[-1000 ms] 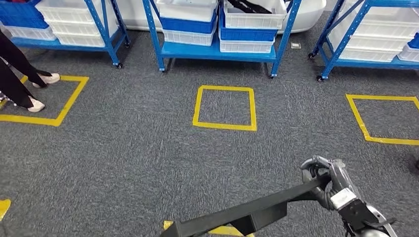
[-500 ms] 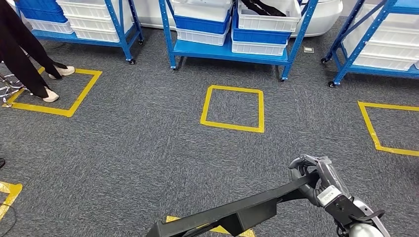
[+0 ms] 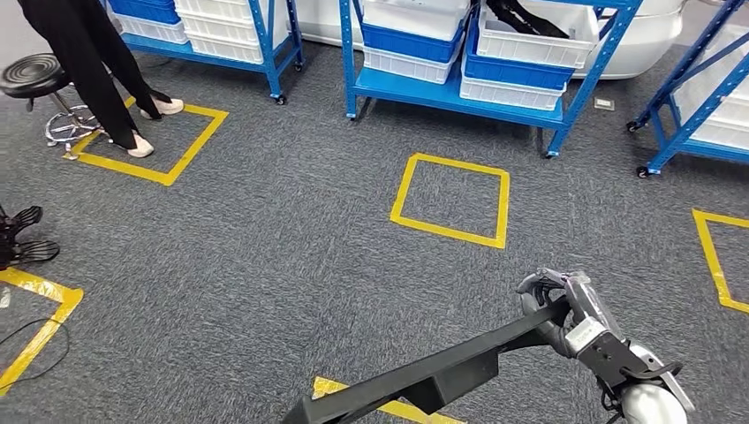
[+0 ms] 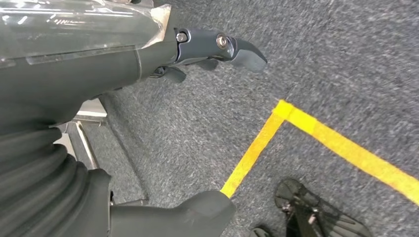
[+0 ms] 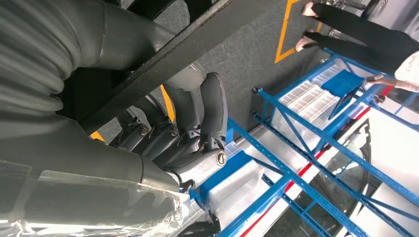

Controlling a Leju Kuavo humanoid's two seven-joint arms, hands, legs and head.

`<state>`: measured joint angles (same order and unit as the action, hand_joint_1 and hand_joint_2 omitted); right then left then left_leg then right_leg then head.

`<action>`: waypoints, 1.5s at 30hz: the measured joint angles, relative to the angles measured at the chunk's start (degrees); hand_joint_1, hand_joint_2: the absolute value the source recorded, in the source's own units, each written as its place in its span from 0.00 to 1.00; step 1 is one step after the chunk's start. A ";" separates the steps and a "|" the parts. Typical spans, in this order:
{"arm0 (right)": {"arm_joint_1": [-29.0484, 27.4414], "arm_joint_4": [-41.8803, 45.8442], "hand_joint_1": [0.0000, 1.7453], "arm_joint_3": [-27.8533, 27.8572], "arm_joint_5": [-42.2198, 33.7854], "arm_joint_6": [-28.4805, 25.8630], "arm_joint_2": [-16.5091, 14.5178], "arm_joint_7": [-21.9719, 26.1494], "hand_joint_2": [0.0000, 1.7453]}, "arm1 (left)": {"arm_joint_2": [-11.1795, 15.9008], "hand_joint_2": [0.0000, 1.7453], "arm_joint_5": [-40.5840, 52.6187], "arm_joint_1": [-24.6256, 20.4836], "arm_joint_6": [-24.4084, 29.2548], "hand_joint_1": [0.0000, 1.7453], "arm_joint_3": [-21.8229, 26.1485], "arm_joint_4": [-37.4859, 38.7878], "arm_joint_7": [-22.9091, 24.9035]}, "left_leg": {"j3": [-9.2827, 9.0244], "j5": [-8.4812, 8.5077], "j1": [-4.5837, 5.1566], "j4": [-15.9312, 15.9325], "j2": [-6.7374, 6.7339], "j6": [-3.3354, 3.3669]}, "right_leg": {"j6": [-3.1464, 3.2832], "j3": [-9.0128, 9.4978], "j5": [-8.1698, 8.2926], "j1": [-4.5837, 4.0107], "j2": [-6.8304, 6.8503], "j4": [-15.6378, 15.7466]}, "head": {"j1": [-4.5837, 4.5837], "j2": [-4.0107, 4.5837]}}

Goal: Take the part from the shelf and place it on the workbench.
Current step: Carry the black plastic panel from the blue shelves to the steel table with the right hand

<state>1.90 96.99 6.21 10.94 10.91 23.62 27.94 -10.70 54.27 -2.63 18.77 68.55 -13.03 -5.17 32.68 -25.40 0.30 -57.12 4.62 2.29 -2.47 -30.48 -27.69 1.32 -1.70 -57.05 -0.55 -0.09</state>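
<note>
Bright, even light; left wrist view slightly blurred.

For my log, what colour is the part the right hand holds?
Black part, right hand; head view.

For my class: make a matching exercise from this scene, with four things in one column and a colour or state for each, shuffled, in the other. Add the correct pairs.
Things
1. long part
2. shelf frame
3. floor square
4. round stool

Colour or state
A. blue metal, holding bins
B. black seat, standing beside a person
C. dark, gripped at one end by the right hand
D. yellow tape outline on grey carpet

Pairs: 1-C, 2-A, 3-D, 4-B
</note>
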 joint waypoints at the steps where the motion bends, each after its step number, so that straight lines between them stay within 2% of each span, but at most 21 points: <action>1: 0.02 -0.06 1.00 -0.01 -0.09 -0.07 0.14 0.05 1.00 | 0.02 1.00 0.09 0.09 0.03 0.00 0.01 -0.01 -0.02 | 0.24 0.10 -0.06 -0.04 0.25 -0.28 | 0.42 -0.04 0.16 0.08 0.41 -0.02 | -0.05 0.00; 3: 0.00 -0.08 1.00 0.00 -0.29 -0.22 0.39 0.09 1.00 | 0.10 1.00 0.30 0.24 0.04 0.00 0.01 -0.02 -0.08 | 0.89 -0.66 -0.24 -1.17 -0.36 -0.82 | 1.22 -0.12 0.40 0.38 1.07 0.03 | -0.19 0.00; 4: -0.13 -0.05 1.00 0.08 -0.42 -0.32 0.51 0.10 1.00 | 0.15 1.00 0.40 0.26 0.04 0.00 0.01 -0.02 -0.11 | 1.89 -2.03 -0.34 -3.27 -1.31 -1.11 | 1.69 -0.09 0.48 0.54 1.46 0.11 | -0.41 0.00; 7: -1.14 0.19 1.00 0.79 -0.63 -0.55 0.80 0.10 1.00 | 0.24 1.00 0.58 0.25 -0.03 0.00 0.01 -0.02 -0.17 | 7.31 -7.57 -0.69 -14.47 -3.92 -1.91 | 2.36 -0.24 0.44 0.22 2.85 0.12 | -0.88 0.00; 9: -1.87 0.42 1.00 1.23 -0.64 -0.64 0.86 0.06 1.00 | 0.29 1.00 0.64 0.34 -0.08 0.00 0.02 -0.02 -0.18 | 8.53 -7.55 -0.84 -16.95 -4.26 -2.02 | 2.36 -0.27 0.43 0.06 3.74 0.11 | -0.89 0.00; 12: -2.60 1.12 1.00 1.92 -0.54 -0.88 0.86 -0.16 1.00 | 0.38 1.00 0.69 0.35 -0.07 0.00 0.04 -0.03 -0.16 | 2.88 -2.40 -0.74 -6.33 -5.62 -1.44 | 2.28 -0.08 0.37 -0.17 4.83 0.08 | -0.89 0.00; 14: -2.34 1.47 1.00 2.49 -0.31 -0.86 0.90 -0.45 1.00 | 0.38 1.00 0.61 0.23 0.09 0.00 0.11 -0.05 -0.12 | 0.37 -0.93 -0.41 -1.23 -6.44 -0.89 | 1.94 -0.08 0.31 -0.51 5.30 0.06 | -0.83 0.00; 17: -0.61 1.31 1.00 2.72 0.13 -0.15 1.16 -1.12 1.00 | 0.28 1.00 0.31 0.16 0.57 0.00 0.61 -0.07 0.06 | 0.28 -0.51 -0.11 -0.22 -5.76 0.10 | 0.94 -0.24 0.34 -0.69 5.69 0.12 | -0.81 -0.01; 19: 0.99 0.87 1.00 2.80 0.19 0.59 1.74 -1.58 1.00 | 0.14 1.00 0.08 0.08 0.94 0.00 0.93 -0.11 0.16 | 0.04 0.21 -0.25 0.54 -5.15 0.97 | 0.70 -1.27 -1.02 -0.61 4.44 -2.08 | -0.73 -0.01; 22: 3.00 -0.49 1.00 3.32 -0.30 1.76 2.96 -2.25 1.00 | -0.13 1.00 -0.15 -0.08 1.27 0.00 1.34 -0.20 0.31 | 0.20 0.72 -0.28 0.81 -4.00 1.58 | 1.02 -6.45 -5.87 -0.41 2.29 -13.03 | -0.50 -0.01; 24: 3.69 -1.29 1.00 3.57 -0.52 2.10 3.48 -2.52 1.00 | -0.34 1.00 -0.19 -0.07 1.32 0.00 1.55 -0.19 0.36 | 0.32 0.82 -0.27 0.75 -2.93 1.59 | 0.42 -8.28 -6.65 -0.39 2.00 -16.78 | -0.41 0.00; 25: 3.94 -1.56 1.00 3.61 -0.56 2.12 3.68 -2.57 1.00 | -0.40 1.00 -0.20 -0.06 1.32 0.00 1.64 -0.19 0.38 | 0.30 0.85 -0.28 0.69 -2.35 1.54 | -0.14 -7.39 -5.54 -0.32 1.90 -14.97 | -0.38 0.00; 27: 4.50 -1.95 1.00 3.68 -0.56 2.12 4.05 -2.61 1.00 | -0.50 1.00 -0.22 -0.08 1.34 0.00 1.81 -0.19 0.39 | 0.32 0.82 -0.29 0.38 -1.28 1.32 | -1.05 -3.42 -2.08 0.03 1.05 -6.63 | -0.31 0.00; 29: 5.19 -2.30 1.00 3.75 -0.63 2.15 4.43 -2.65 1.00 | -0.57 1.00 -0.25 -0.09 1.51 0.00 1.98 -0.20 0.44 | 0.63 0.72 -0.05 -0.03 -0.46 0.81 | -0.86 -0.74 0.02 0.05 0.27 -0.72 | -0.25 0.00; 32: 6.35 -2.84 1.00 3.84 -0.92 2.21 4.99 -2.70 1.00 | -0.70 1.00 -0.32 0.02 1.75 0.00 2.28 -0.22 0.55 | 1.29 0.81 0.10 -0.30 0.18 -0.02 | 0.30 -0.53 0.56 0.00 0.80 -0.02 | -0.34 0.00; 34: 7.13 -3.16 1.00 3.91 -1.08 2.22 5.24 -2.72 1.00 | -0.79 1.00 -0.25 0.05 1.79 0.00 2.42 -0.26 0.68 | 2.27 -0.61 0.07 -2.36 -1.04 -0.51 | 1.17 -0.49 0.72 0.49 1.49 0.07 | -0.59 0.00; 37: 7.58 -3.41 1.00 4.12 -1.17 2.20 5.45 -2.73 1.00 | -0.89 1.00 0.14 -0.08 1.70 0.00 2.44 -0.28 1.13 | 7.30 -6.04 -0.27 -12.83 -3.62 -1.33 | 2.12 -0.45 0.68 0.40 2.73 0.13 | -1.05 0.00; 39: 7.47 -3.51 1.00 4.26 -1.19 2.20 5.32 -2.74 1.00 | -0.89 1.00 0.40 -0.08 1.62 0.00 2.44 -0.28 1.43 | 9.75 -7.14 -0.54 -17.48 -4.04 -1.60 | 2.13 -0.44 0.62 0.27 3.58 0.12 | -1.06 0.00; 40: 7.29 -3.52 1.00 4.36 -1.19 2.20 5.17 -2.74 1.00 | -0.89 1.00 0.50 -0.06 1.61 0.00 2.44 -0.28 1.53 | 9.38 -6.10 -0.62 -16.60 -4.22 -1.63 | 2.13 -0.38 0.58 0.26 3.98 0.12 | -1.07 0.00; 43: 6.09 -3.41 1.00 4.98 -0.84 1.82 4.54 -2.47 1.00 | -0.87 1.00 0.92 -0.12 1.58 0.00 2.44 -0.30 1.61 | 3.51 -0.88 -0.61 -5.26 -6.05 -1.19 | 1.82 -0.05 0.27 -0.02 5.02 0.08 | -1.09 0.00; 45: 4.84 -3.09 1.00 5.38 -0.05 1.12 3.88 -1.92 1.00 | -0.88 1.00 1.25 -0.19 1.53 0.00 2.44 -0.31 1.74 | 1.49 0.07 -0.35 -1.20 -6.76 -0.76 | 1.35 0.07 0.03 -0.50 5.61 0.12 | -0.93 0.00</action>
<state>6.74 93.90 11.58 10.90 12.03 27.51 26.02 -11.58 55.52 -2.82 20.30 70.99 -13.33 -3.43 34.17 -25.33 -0.05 -58.32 -2.14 1.53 -1.12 -30.41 -27.66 0.82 3.92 -56.94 -1.47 -0.09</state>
